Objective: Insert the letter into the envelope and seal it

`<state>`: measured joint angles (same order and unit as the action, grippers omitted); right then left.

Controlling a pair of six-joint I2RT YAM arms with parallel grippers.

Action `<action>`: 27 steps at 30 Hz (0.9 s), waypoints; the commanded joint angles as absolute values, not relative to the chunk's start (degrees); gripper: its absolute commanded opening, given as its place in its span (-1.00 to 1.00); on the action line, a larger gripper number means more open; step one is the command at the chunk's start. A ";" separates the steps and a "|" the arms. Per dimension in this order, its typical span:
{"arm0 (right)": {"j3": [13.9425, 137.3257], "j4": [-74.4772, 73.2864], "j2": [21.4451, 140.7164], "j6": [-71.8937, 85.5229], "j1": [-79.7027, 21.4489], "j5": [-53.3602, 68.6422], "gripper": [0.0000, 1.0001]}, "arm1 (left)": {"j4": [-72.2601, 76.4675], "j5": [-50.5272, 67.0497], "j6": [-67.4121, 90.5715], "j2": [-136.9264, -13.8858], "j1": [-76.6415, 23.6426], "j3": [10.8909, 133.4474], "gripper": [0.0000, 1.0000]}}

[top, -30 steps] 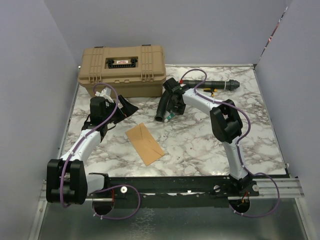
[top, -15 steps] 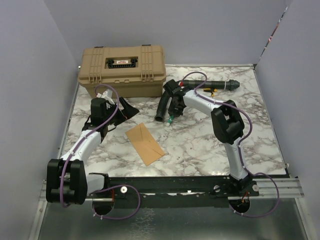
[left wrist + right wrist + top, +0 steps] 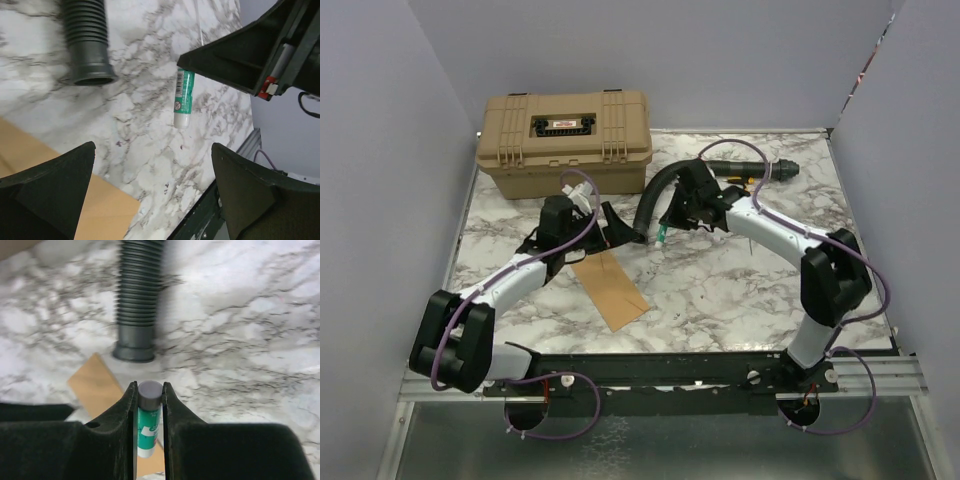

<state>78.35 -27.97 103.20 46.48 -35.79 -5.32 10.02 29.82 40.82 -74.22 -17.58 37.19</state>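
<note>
- At the far left of the table [image 3: 740, 290] stands the closed toolbox [image 3: 565, 140]. It is well apart from the work, and we see no hazard from it.
- We find the left gripper [image 3: 615, 228] with jaws spread wide and holding nothing, above the far end of the envelope [image 3: 612, 290]. If it comes down off square, it could shove or crease the paper rather than pin it.
- We note that the envelope lies loose and flat on the smooth marble, near the front centre. The letter does not show as a separate sheet, so we cannot tell whether it is already inside. Sealing an empty envelope would spoil the task.
- We cannot make out how the flap lies. Glue laid on the wrong face would fix nothing.
- We record the open end of the hose [image 3: 653, 200] near the envelope's far corner. Either arm could knock it onto the paper.
- We find the right gripper [image 3: 668, 222] clenched on a glue stick [image 3: 148, 430], gripped near its grey top with the other end pointing down. Pressing on the paper could tilt or slip the stick in so narrow a grip, or drag the unpinned envelope.
- We judge that the two grippers are close together, so a collision is possible.
</note>
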 commanded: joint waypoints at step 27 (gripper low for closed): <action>71.77 -8.96 92.70 40.58 -35.15 14.43 -0.77 | 24.26 39.54 46.15 -86.31 -24.88 45.81 -1.00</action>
<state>70.32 -9.93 93.21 41.69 -35.31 11.92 23.51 36.77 48.21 -85.78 -24.75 44.58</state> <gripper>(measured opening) 0.183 0.100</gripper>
